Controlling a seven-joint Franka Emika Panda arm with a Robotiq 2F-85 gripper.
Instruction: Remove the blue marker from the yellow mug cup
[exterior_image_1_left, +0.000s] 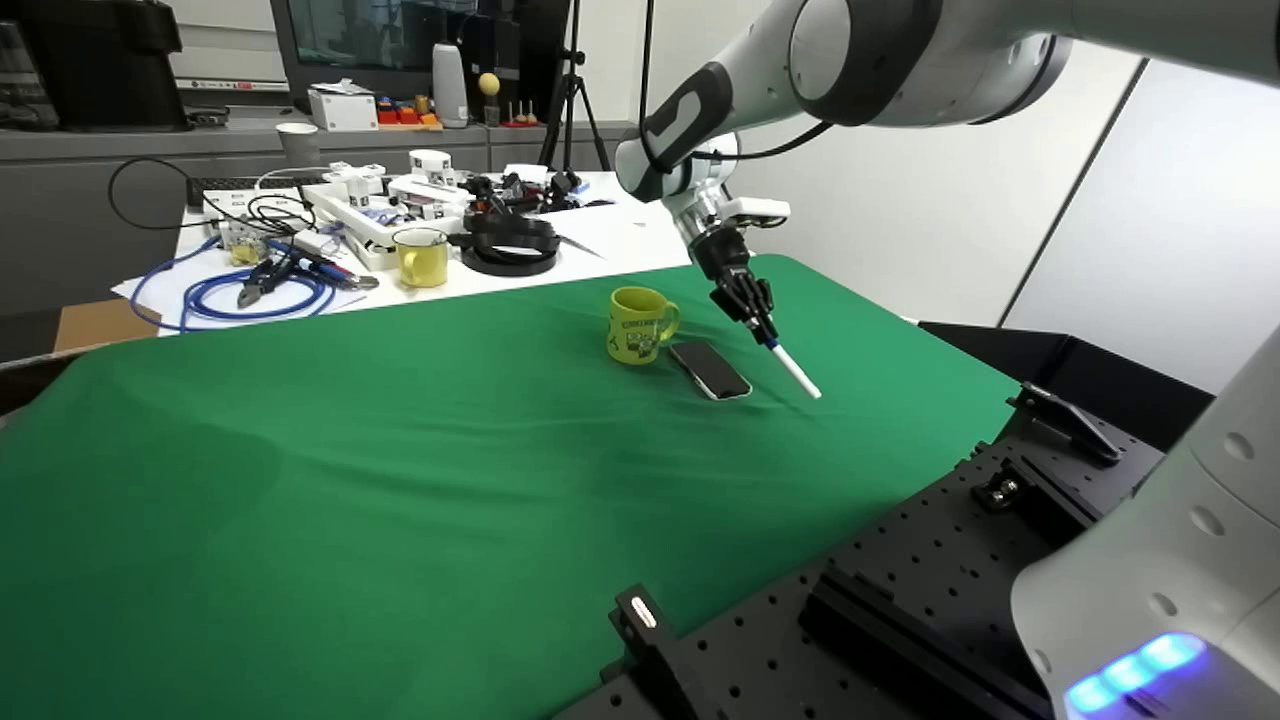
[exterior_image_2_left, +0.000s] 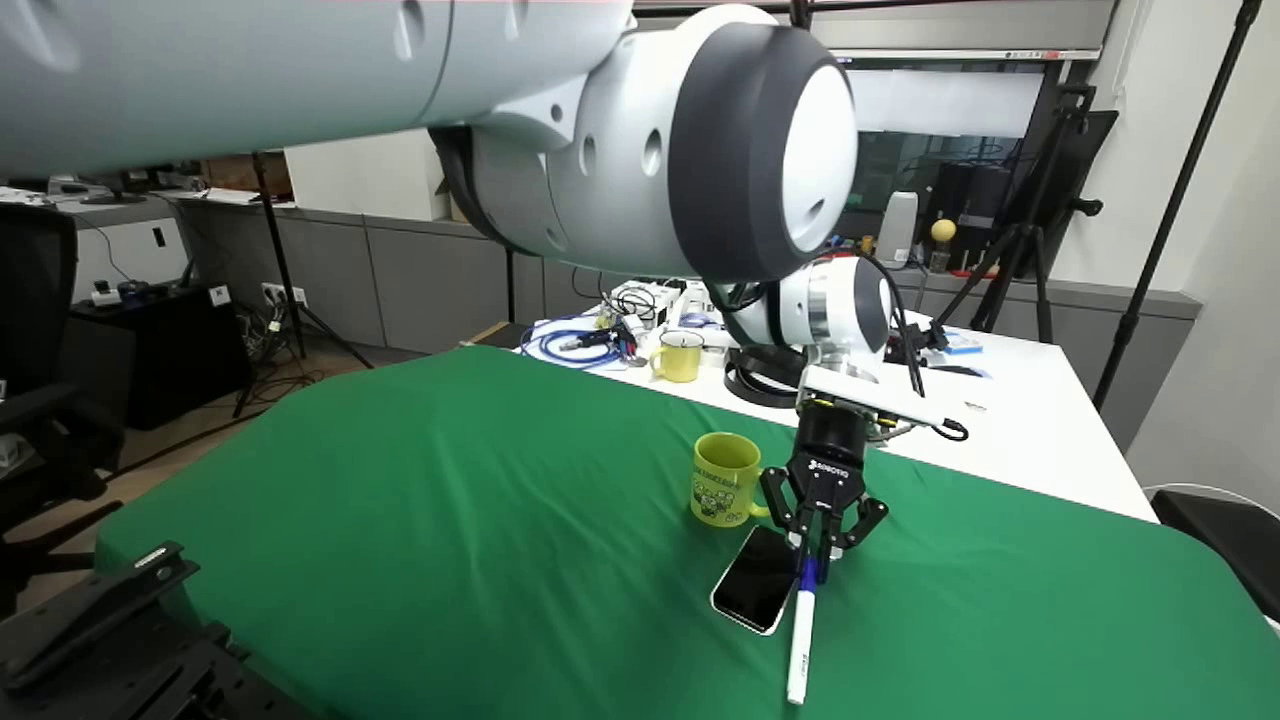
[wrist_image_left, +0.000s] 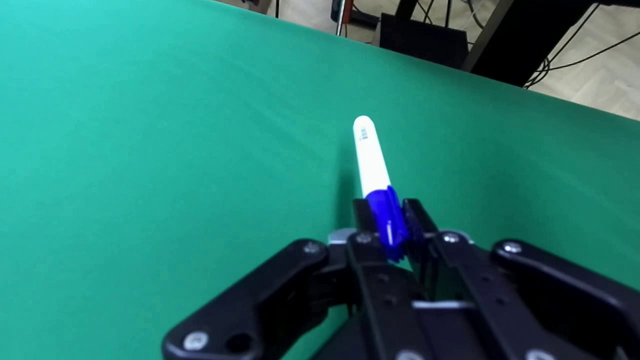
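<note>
The yellow mug cup (exterior_image_1_left: 634, 325) is yellow-green and stands upright on the green cloth; it also shows in an exterior view (exterior_image_2_left: 710, 490) and is out of the wrist view. The blue marker (wrist_image_left: 371, 160) has a white body and a blue cap. It is outside the mug, and it shows in both exterior views (exterior_image_1_left: 797, 372) (exterior_image_2_left: 801, 650). My gripper (wrist_image_left: 387, 212) is shut on the blue cap, with the white body pointing out and down past the fingertips. The gripper is beside the mug (exterior_image_2_left: 812, 570), on its handle side. I cannot tell whether the marker's tip touches the cloth.
A dark phone (exterior_image_1_left: 711, 368) lies flat between the mug and the gripper, and also shows in an exterior view (exterior_image_2_left: 757, 580). Another yellow mug (exterior_image_1_left: 421, 262) stands on the white table behind, near blue cables (exterior_image_1_left: 255, 300). The cloth's edge (wrist_image_left: 425, 62) shows in the wrist view.
</note>
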